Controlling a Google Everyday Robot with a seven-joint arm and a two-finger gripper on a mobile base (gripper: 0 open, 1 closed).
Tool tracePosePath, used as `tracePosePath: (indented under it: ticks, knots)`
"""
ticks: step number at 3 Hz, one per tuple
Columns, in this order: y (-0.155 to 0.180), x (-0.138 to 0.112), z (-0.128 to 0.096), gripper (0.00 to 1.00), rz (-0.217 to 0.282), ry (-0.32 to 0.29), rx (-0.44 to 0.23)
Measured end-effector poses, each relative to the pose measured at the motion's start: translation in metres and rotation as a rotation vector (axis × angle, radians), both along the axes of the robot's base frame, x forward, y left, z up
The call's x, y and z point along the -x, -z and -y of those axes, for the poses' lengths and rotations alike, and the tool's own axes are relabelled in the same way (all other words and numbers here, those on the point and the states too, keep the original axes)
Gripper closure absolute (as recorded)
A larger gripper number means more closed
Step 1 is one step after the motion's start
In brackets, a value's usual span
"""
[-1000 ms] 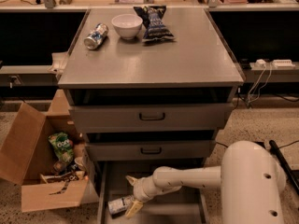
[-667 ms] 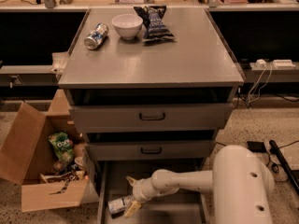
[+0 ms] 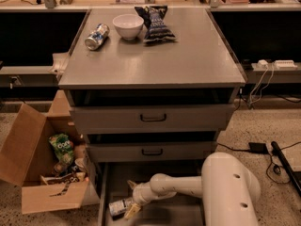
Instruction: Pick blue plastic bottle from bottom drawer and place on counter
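The blue plastic bottle point(image 3: 118, 207) lies on its side at the front left of the open bottom drawer point(image 3: 164, 214), its cap end toward the right. My gripper point(image 3: 131, 198) reaches into the drawer from the right and sits just right of the bottle. Its fingers are spread, one fingertip point(image 3: 131, 185) above and behind the bottle, the other next to the bottle's cap end. I cannot tell if it touches the bottle. The counter point(image 3: 155, 62) is the grey cabinet top above.
On the counter's far side lie a silver-blue can point(image 3: 96, 36), a white bowl point(image 3: 128, 26) and a dark snack bag point(image 3: 155, 22). Two shut black-handled drawers point(image 3: 153, 118) overhang the bottom one. An open cardboard box point(image 3: 37, 173) stands left; cables lie on the floor to the right.
The bulky white arm link has swung left and lower. The gripper stays beside the bottle, shifted slightly left. The bottle has not moved.
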State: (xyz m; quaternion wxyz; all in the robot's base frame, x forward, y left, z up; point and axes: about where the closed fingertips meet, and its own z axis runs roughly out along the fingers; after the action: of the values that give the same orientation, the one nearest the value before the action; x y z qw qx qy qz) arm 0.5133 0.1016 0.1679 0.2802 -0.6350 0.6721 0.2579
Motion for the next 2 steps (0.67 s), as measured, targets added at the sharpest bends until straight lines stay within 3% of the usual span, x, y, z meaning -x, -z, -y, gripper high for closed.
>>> tracePosePath:
  ticks: [1,2]
  knots:
    - [0.038,-0.006,-0.001,0.01,-0.049,0.023,-0.013]
    - [0.057,-0.007,0.000,0.24,-0.080,0.039,-0.018]
